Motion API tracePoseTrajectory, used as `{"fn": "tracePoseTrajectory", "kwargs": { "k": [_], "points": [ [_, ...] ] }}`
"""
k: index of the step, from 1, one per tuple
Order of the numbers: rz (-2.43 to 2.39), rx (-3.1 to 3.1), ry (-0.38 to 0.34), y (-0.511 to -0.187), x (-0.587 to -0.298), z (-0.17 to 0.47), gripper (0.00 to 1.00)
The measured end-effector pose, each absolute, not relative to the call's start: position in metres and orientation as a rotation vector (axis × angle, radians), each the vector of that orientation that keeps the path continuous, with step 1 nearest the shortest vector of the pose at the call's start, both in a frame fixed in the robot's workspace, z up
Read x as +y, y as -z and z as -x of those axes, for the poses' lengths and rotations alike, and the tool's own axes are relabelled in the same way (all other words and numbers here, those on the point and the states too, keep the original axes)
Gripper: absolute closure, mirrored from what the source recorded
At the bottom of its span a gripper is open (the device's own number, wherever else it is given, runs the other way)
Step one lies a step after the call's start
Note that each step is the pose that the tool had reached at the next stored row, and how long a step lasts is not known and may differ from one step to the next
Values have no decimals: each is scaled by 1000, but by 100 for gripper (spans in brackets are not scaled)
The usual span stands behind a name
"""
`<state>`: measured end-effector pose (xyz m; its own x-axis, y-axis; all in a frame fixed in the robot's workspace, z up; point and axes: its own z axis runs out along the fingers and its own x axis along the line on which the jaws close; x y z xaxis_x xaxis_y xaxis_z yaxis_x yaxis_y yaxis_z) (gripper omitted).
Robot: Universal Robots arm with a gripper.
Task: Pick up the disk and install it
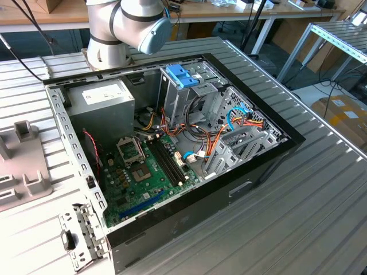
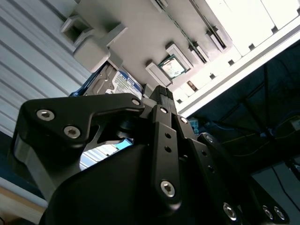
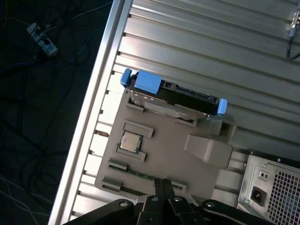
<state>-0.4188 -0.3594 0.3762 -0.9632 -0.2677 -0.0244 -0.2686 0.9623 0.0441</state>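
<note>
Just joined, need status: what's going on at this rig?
The arm's gripper, shut and empty, hangs above the grey holder on the slatted table. The disk sits at that holder's edge, not yet picked up. In the exterior view the computer case lies open on the table, its side off.

The disk (image 3: 171,96) has a dark edge, a silver face and bright blue tabs; its label (image 2: 119,82) is blue and white. The fixture (image 3: 187,159) is plain beige-grey and the ribbed table (image 3: 211,42) is striped silver. The gripper (image 3: 162,182) is matte black. The motherboard (image 1: 143,177) is green and the computer case (image 1: 229,197) black. The cage handles (image 1: 182,74) are light blue, and the cables (image 1: 221,137) are orange, red and yellow.
</note>
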Motion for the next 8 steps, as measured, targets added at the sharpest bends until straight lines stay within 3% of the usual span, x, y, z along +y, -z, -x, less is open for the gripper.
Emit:
{"fn": "tracePoseTrajectory", "kwargs": {
  "k": [8],
  "points": [
    [516, 3081, -74, -376, -359, 419, 89]
  ]
}}
